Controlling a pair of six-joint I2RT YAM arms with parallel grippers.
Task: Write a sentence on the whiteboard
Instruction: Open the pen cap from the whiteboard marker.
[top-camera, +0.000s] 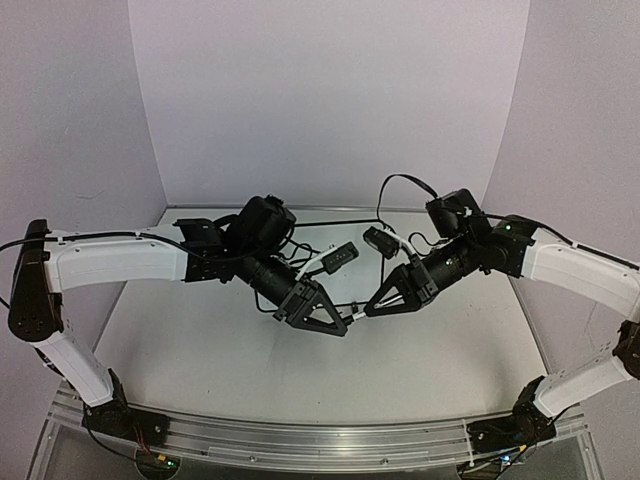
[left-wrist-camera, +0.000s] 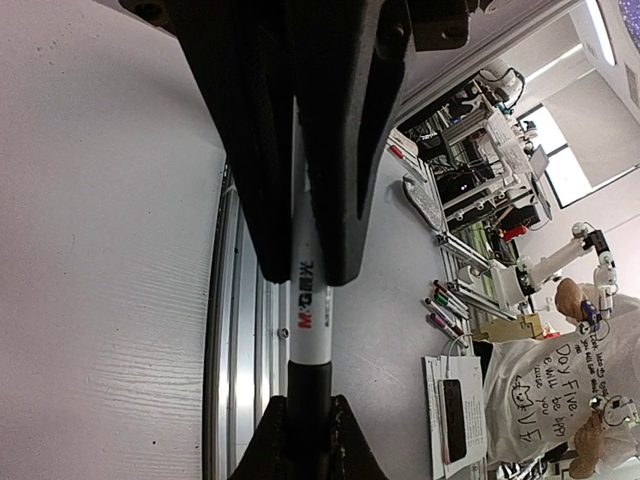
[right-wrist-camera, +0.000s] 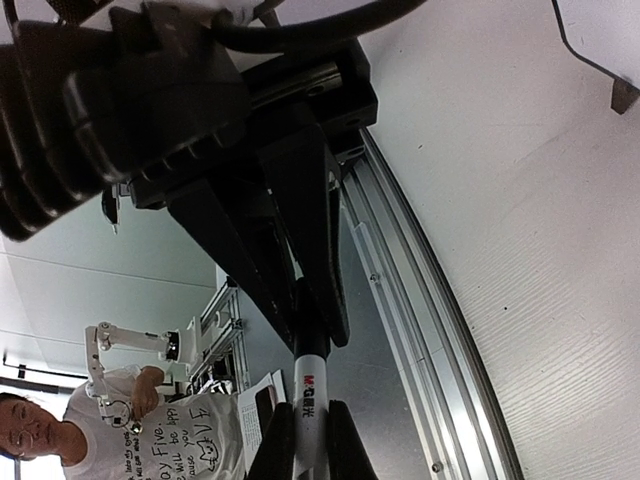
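- A white table (top-camera: 200, 350) fills the scene, with pale walls behind it and an aluminium rail (top-camera: 300, 440) along its near edge.
- The left gripper (left-wrist-camera: 310, 270) hangs above the middle of the table. Its fingers are pressed tight onto the black end of a marker (left-wrist-camera: 312, 330).
- The right gripper (right-wrist-camera: 312, 335) meets it almost tip to tip. Its jaws are closed hard on the white barrel of the same marker.
- The marker bridges the short gap between the two grippers, clear of the table. Red and black print shows on its barrel.
- Both arms reach inward from the sides, with cables looping behind their wrists.
- Most of the whiteboard (right-wrist-camera: 610, 30) shows, behind the grippers in the top external view. It has a white face, a thin black frame and one small black foot on the table, and it is apart from the grippers.
- Beyond the rail stands a person (left-wrist-camera: 560, 390) in a white T-shirt with handwritten lettering, with racks of equipment behind.
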